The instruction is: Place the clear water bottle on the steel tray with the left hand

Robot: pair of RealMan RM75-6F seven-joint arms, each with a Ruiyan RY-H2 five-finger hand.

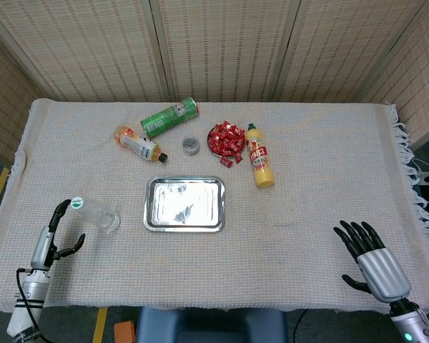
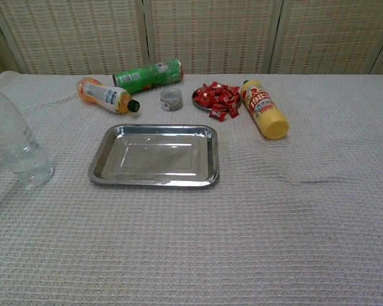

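The clear water bottle [image 1: 96, 213] [image 2: 14, 141] stands upright on the cloth, left of the steel tray [image 1: 184, 204] [image 2: 154, 155], which lies flat and holds nothing. My left hand [image 1: 51, 236] is edge-on near the table's front left, just short of the bottle, fingers apart and holding nothing. My right hand [image 1: 372, 259] hovers at the front right corner with fingers spread, far from both. Neither hand shows in the chest view.
Behind the tray lie an orange drink bottle [image 1: 139, 143], a green canister [image 1: 169, 117], a small tin [image 1: 191, 146], a bowl of red candies [image 1: 226, 139] and a yellow squeeze bottle [image 1: 258, 165]. Wicker screens [image 1: 214, 43] back the table.
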